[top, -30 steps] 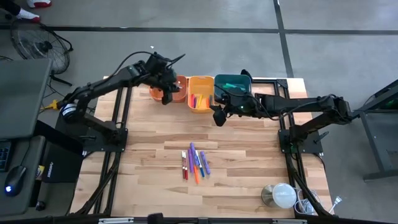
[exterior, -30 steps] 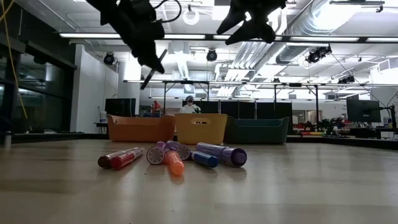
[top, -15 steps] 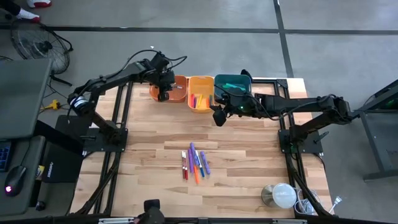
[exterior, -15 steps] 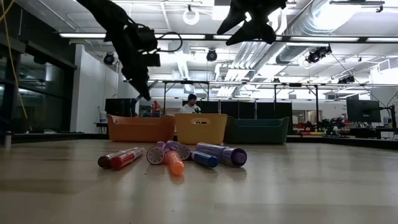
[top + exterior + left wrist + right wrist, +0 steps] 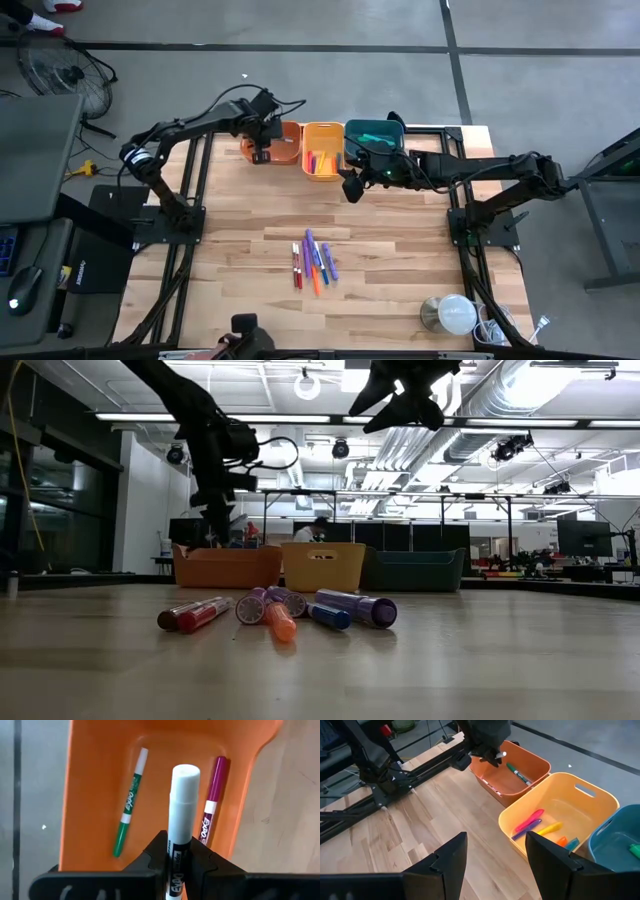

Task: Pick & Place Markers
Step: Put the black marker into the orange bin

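My left gripper (image 5: 261,151) hangs over the orange bin (image 5: 287,146) at the table's far edge, shut on a marker with a white cap (image 5: 183,800). A green marker (image 5: 129,810) and a purple one (image 5: 213,800) lie in that bin. Several more markers (image 5: 313,262) lie side by side on the table's middle, also seen in the low view (image 5: 275,610). My right gripper (image 5: 351,186) hovers open, high above the table, just near the teal bin (image 5: 375,133); its fingers frame the right wrist view (image 5: 495,857). My left gripper pinches the white-capped marker by its barrel (image 5: 175,851) between its two fingers. It comes from above, pointing down. The marker lies across the fingers with its cap end sticking out to the side, lifted clear above the orange bin's floor.
A yellow bin (image 5: 322,152) with several markers stands between the orange and teal bins. A white dome-shaped lamp (image 5: 452,314) sits at the table's near right corner. Bare wood lies around the marker pile. A person (image 5: 320,528) shows in the room behind.
My left gripper has moved toward the table's far edge and down toward the orange bin, turning from a slant to pointing more steeply down, and has kept the marker in its hold. My right arm has kept still.
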`<state>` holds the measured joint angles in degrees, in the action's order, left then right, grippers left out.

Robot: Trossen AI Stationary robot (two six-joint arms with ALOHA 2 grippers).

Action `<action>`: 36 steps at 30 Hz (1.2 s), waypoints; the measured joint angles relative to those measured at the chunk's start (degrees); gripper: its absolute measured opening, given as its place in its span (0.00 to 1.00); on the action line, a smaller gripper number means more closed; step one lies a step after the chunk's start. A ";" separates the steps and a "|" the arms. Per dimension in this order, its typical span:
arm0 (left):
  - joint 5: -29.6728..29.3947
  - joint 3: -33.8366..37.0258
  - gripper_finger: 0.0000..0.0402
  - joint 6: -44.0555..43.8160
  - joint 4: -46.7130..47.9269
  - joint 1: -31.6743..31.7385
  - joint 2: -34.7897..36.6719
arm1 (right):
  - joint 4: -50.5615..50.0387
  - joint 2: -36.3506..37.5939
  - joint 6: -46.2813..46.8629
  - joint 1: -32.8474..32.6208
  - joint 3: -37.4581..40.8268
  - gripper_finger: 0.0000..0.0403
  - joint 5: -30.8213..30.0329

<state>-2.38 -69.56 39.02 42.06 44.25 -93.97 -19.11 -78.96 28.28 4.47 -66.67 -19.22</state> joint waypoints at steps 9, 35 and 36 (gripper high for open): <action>-3.68 0.00 0.06 0.72 -0.86 -0.15 -2.63 | 0.00 0.00 -0.03 0.00 0.00 0.47 -0.35; -10.28 0.00 0.19 4.27 -3.64 -5.64 -2.74 | -1.88 0.00 1.52 0.00 0.00 0.47 -0.21; -10.28 0.00 0.20 4.27 -3.61 -5.64 -2.74 | -1.93 0.00 1.52 -0.02 0.00 0.47 -0.15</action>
<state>-12.65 -69.56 43.28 38.45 38.61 -96.71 -21.04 -78.96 29.80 4.45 -66.67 -19.38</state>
